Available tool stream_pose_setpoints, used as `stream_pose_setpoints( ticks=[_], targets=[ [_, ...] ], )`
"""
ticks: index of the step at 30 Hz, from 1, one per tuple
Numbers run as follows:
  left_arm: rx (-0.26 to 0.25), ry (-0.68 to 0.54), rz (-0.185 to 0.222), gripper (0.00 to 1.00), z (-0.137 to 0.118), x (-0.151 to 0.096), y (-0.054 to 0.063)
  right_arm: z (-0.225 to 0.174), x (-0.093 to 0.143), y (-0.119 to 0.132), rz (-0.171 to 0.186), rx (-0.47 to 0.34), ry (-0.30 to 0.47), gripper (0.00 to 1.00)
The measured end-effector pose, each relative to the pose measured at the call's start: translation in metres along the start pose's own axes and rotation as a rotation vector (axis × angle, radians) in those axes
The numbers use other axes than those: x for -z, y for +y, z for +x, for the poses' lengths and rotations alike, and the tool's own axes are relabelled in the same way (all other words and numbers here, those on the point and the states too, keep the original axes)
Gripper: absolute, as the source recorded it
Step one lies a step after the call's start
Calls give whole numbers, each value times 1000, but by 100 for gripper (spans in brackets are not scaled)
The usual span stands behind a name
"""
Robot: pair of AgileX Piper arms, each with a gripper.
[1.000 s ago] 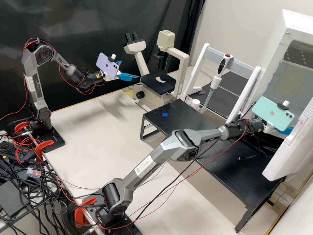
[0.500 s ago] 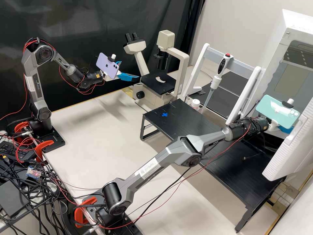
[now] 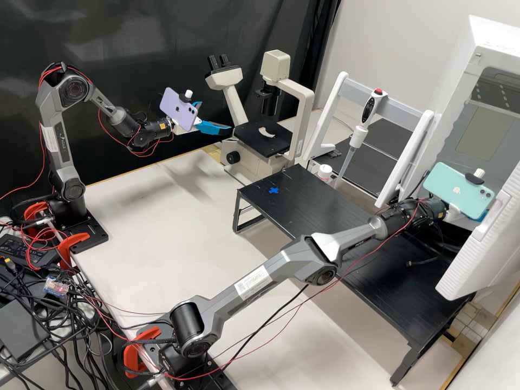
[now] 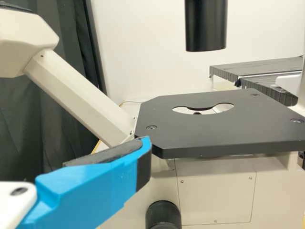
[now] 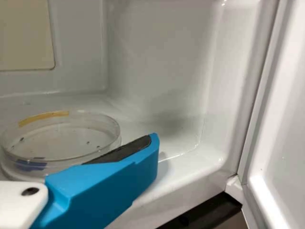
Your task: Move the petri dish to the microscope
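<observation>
The clear petri dish [image 5: 62, 140] lies flat on the floor of the white cabinet [image 3: 495, 40], just beside the padded inner face of the right gripper [image 3: 481, 216]'s visible jaw; whether they touch, I cannot tell. That gripper's jaws are apart. The left gripper [image 3: 216, 116], also with jaws apart, is beside the microscope [image 3: 264, 138]'s black stage.

You can read no word with certainty, since the print is too small. You see a white rectangular printed label [image 3: 253, 281] on the dark grey right arm, another white printed sticker [image 3: 50, 139] on the dark grey left arm, and a blue cross-shaped sign [image 3: 274, 190] on the low black rectangular table [image 3: 325, 216].
</observation>
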Motion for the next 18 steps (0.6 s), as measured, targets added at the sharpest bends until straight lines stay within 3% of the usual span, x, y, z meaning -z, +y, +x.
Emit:
stream_pose_setpoints(
  ticks=[18],
  targets=[
    [0, 0, 0, 100, 0, 0, 0, 0, -3, 0, 3, -23, -4, 0]
  ],
)
